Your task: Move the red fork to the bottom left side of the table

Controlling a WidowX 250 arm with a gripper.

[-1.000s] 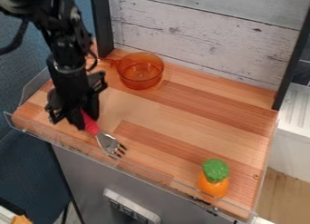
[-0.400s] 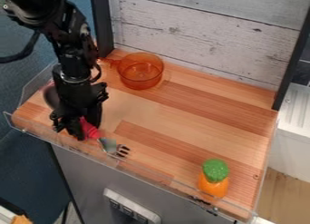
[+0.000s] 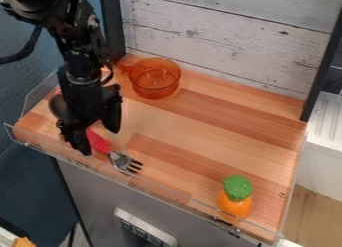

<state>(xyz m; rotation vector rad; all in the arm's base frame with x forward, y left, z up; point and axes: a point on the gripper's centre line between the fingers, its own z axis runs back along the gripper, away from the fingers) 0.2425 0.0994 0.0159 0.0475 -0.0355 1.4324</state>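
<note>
One red fork (image 3: pixel 125 162) lies between the spread fingers of my tool (image 3: pixel 100 141)

Both my fingers stand apart, so I judge that my tool is open and holds nothing. The red fork is on the counter (image 3: pixel 220 141), in its left part, near the bottom edge. Its red handle passes through the gap between my fingers, as seen from the camera; whether one finger touches it, I cannot tell. From the handle the fork goes aslant to the lower right, and the metal tines are its part nearest to the bottom edge. The gap of my fingers opens across this long axis, which is the important relation for me.

The bottom left side seems to me reached, or almost reached. If this place is good enough, I should go straight up with the fingers wide, because a sideways move could push the handle and turn the tines toward the edge. If the fork must lie closer to the bottom left corner, I am already well aligned to close on the handle and carry it a little to the left.
</note>
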